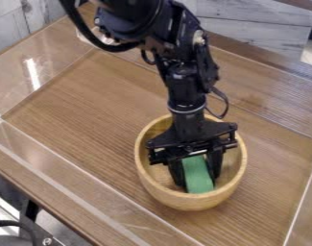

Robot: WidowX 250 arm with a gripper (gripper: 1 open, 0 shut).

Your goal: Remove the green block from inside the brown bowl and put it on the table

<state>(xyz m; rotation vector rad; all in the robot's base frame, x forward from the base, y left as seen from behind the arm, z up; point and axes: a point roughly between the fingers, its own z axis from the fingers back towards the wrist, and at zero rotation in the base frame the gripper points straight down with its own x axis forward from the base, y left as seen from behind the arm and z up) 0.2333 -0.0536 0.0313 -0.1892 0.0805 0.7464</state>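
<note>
The brown bowl [151,181] stands on the table [82,106] at the front right. Inside it lies the green block [200,178], tilted against the bowl's inner wall. My gripper [194,166] points steeply down into the bowl from the black arm above. Its two black fingers stand one on each side of the block and are shut on it. The block's upper end is hidden under the gripper's body.
Clear plastic walls [68,163] run along the table's near and left edges. Bare wood-grain surface lies to the left of and behind the bowl. A pale wall and ledge [267,34] sit beyond the far edge.
</note>
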